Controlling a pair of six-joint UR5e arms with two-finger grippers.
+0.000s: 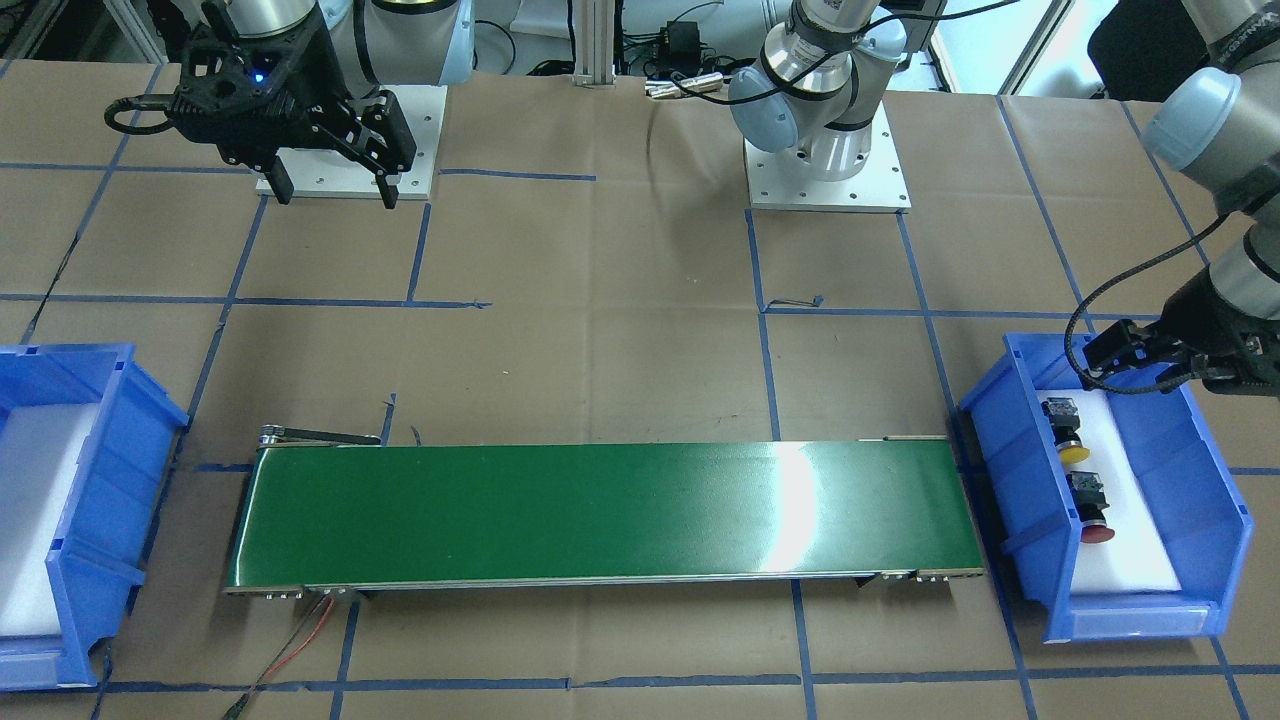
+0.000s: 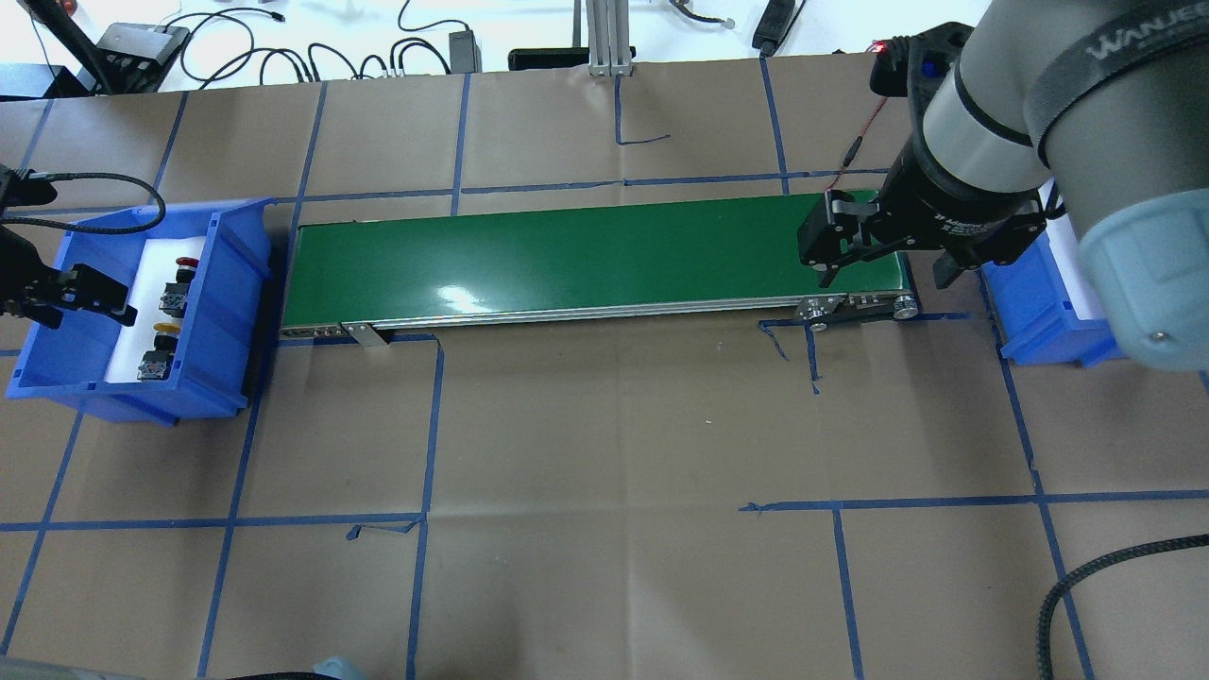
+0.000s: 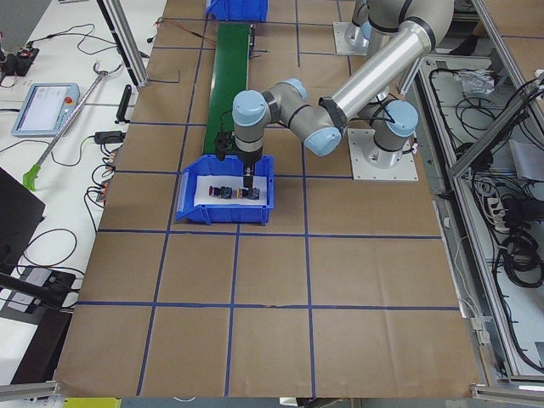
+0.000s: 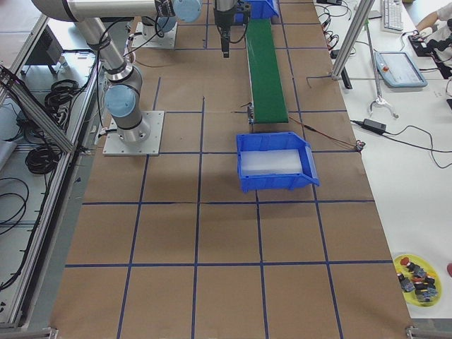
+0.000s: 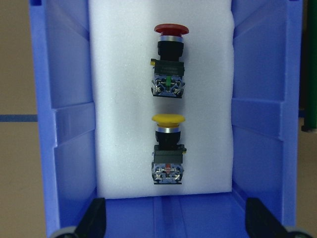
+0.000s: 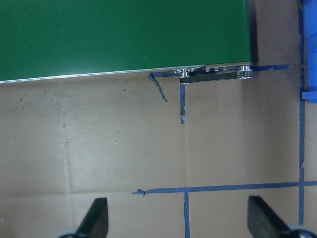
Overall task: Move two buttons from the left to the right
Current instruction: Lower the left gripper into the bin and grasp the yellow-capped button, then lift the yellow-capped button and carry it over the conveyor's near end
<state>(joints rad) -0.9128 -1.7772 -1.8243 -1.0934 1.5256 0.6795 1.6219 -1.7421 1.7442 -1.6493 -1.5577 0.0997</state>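
First pick at hand, we judge: the left gripper hangs over the left blue bin, jaws spread and empty. Both buttons lie on its white foam pad. The yellow-capped button lies nearest the jaws, and the red-capped button lies just beyond it, apart. Next we would descend and close on the yellow one's body, though the gripper's height above it is hard to judge. The right gripper, far off, is likewise spread and empty.
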